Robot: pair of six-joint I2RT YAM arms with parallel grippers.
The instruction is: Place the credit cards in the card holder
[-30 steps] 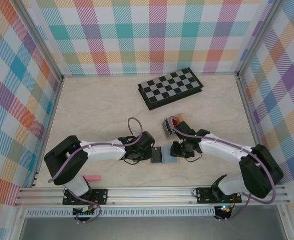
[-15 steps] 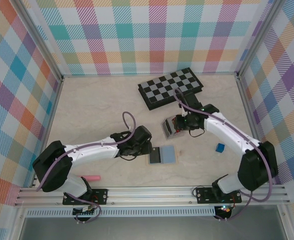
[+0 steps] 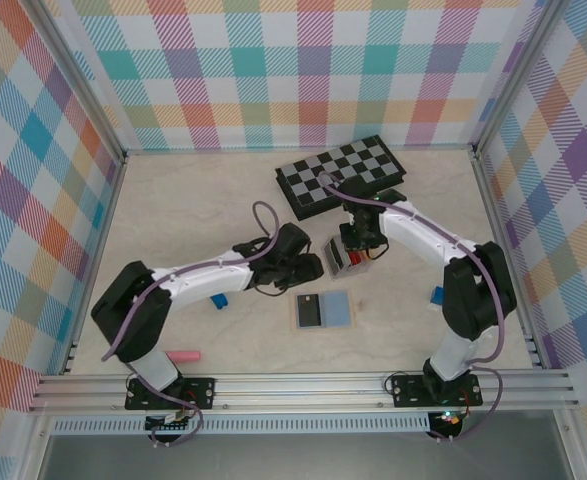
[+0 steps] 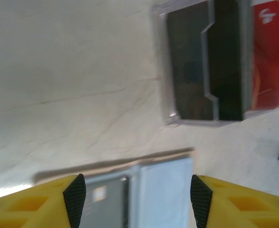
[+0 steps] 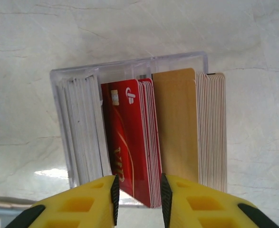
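The card holder (image 3: 323, 311) lies open on the table, one half grey, the other pale blue. My left gripper (image 3: 308, 268) hovers just behind it; in the left wrist view it (image 4: 138, 199) is open, with the holder (image 4: 144, 190) below the gap between its fingers. The credit cards stand in stacks in a clear tray (image 3: 344, 256): whitish ones, red ones (image 5: 129, 142) and tan ones (image 5: 177, 128). My right gripper (image 5: 139, 199) is over the tray, jaws narrowly open astride the near end of the red stack, a thin gap at the left pad.
A folded chessboard (image 3: 341, 175) lies at the back, just beyond the tray. A small blue block (image 3: 438, 295) sits right of the holder, another blue piece (image 3: 218, 300) under my left arm. A pink pen (image 3: 183, 356) lies near the front left rail.
My left gripper opened and drew back from the holder toward the tray. My right gripper left the holder, swung back over the tray, and its jaws narrowed around the red stack.
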